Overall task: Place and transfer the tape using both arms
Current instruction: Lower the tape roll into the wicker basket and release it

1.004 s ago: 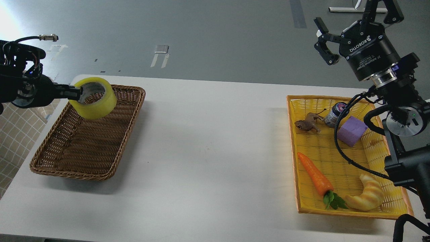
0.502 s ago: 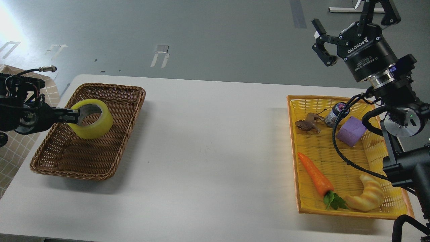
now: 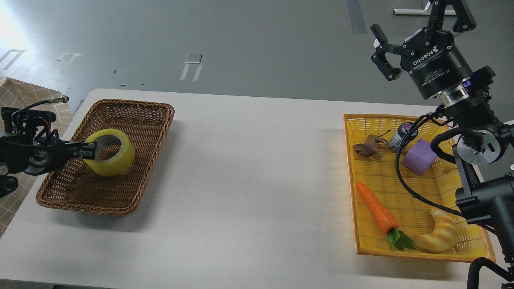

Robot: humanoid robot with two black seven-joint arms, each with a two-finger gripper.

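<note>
The tape (image 3: 111,157), a wide yellow roll with a grey-white core, is held low inside the brown wicker basket (image 3: 148,120) at the left of the table. My left gripper (image 3: 89,150) comes in from the left and is shut on the roll's left wall. I cannot tell whether the roll touches the basket floor. My right gripper (image 3: 413,28) is raised high at the upper right, above and behind the yellow basket (image 3: 349,168). Its fingers are spread open and hold nothing.
The yellow basket holds a toy carrot (image 3: 376,212), a croissant (image 3: 439,233), a purple block (image 3: 419,156), a small jar (image 3: 400,134) and a brown toy animal (image 3: 366,148). My right arm's cables hang over that basket. The white table (image 3: 249,180) lies between the two baskets.
My left gripper has lowered the tape from above the brown basket's rim down into the basket, toward me. My right gripper has barely moved and stayed open.
</note>
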